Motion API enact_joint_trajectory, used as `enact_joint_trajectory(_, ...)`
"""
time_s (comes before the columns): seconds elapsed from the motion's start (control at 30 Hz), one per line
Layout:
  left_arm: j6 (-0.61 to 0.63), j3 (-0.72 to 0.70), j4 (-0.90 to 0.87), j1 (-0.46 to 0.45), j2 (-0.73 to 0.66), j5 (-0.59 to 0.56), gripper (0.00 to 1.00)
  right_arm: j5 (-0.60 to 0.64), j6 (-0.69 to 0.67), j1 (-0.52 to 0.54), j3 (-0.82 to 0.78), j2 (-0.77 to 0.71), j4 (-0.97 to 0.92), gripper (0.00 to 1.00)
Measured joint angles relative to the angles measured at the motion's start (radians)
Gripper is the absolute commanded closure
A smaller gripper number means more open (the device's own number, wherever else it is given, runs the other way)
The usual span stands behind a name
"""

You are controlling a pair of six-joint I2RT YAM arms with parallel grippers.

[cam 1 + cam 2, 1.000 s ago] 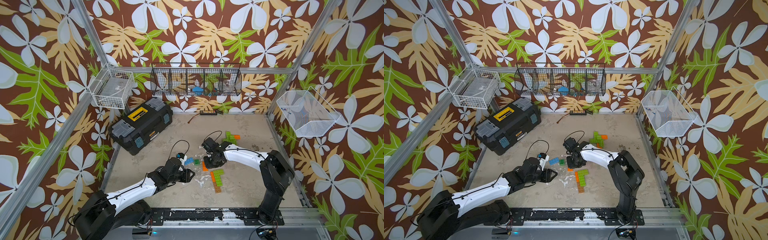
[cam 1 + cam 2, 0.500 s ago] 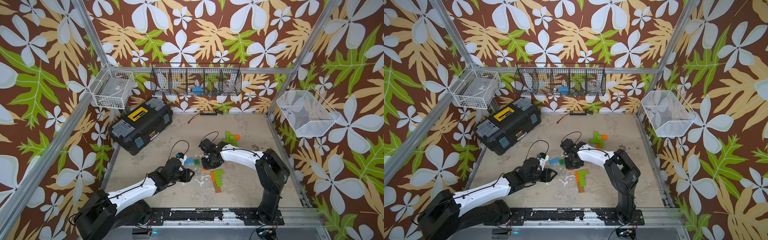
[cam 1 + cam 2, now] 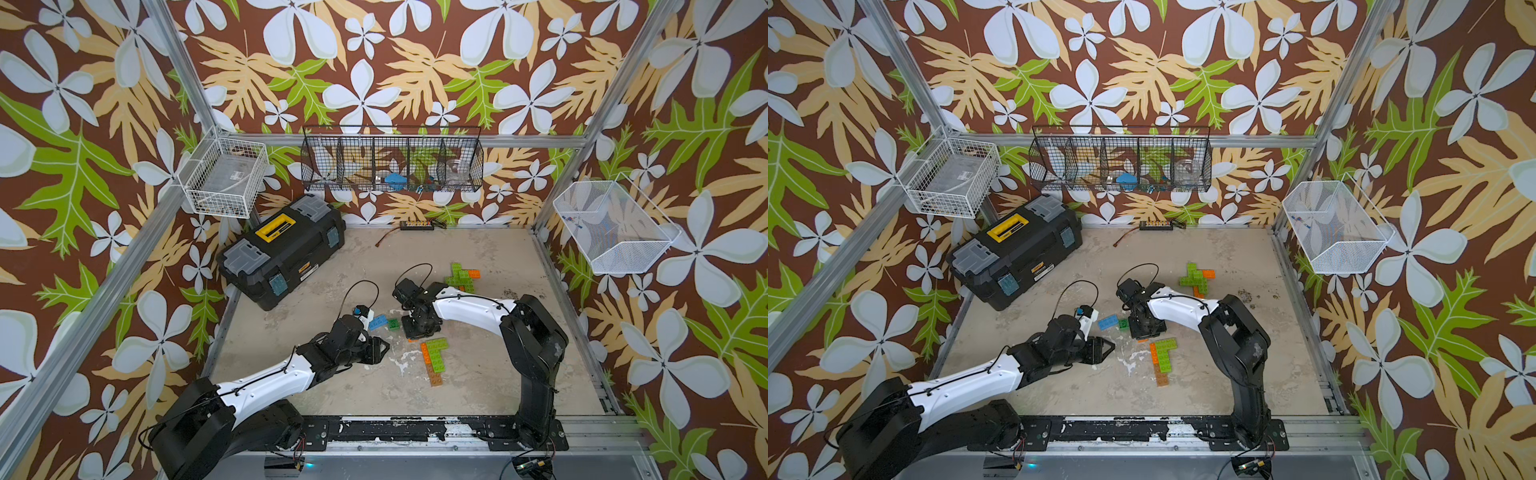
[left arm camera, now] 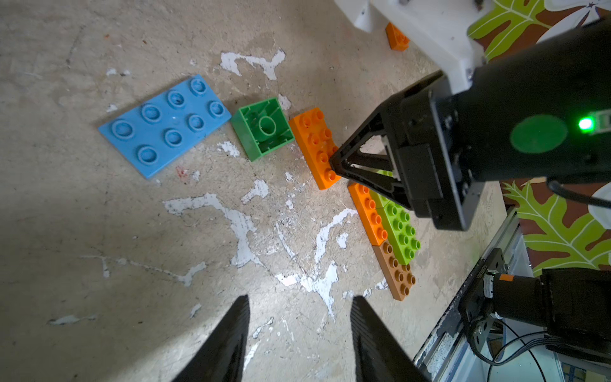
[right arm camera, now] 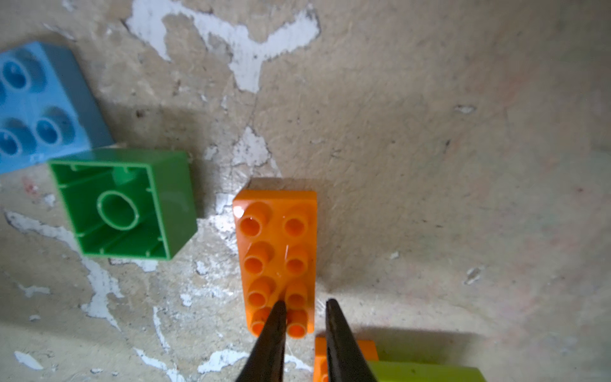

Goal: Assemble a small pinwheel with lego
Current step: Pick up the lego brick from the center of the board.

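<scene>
Right wrist view: orange brick (image 5: 277, 261) lay flat on desk (image 5: 429, 165), studs up. Green square brick (image 5: 125, 205) lay upside down beside it, blue brick (image 5: 39, 99) past that. Right end effector (image 5: 305, 303) stood at orange brick's end, tips almost together; could not tell if it gripped. Left end effector (image 4: 299, 317) hung partly open above desk, holding nothing.
</scene>
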Motion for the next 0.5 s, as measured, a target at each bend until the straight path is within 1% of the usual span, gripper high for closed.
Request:
enact_joint_trajectory(0.2, 0.000, 0.000, 0.000, 0.000, 0.000, 0.000, 0.47, 0.027, 0.001, 0.015, 0.021, 0.020, -0.016, 0.82)
enact_joint_trajectory(0.5, 0.003, 0.002, 0.000, 0.000, 0.014, 0.000, 0.48, 0.026, 0.003, 0.020, 0.024, 0.024, -0.016, 0.87)
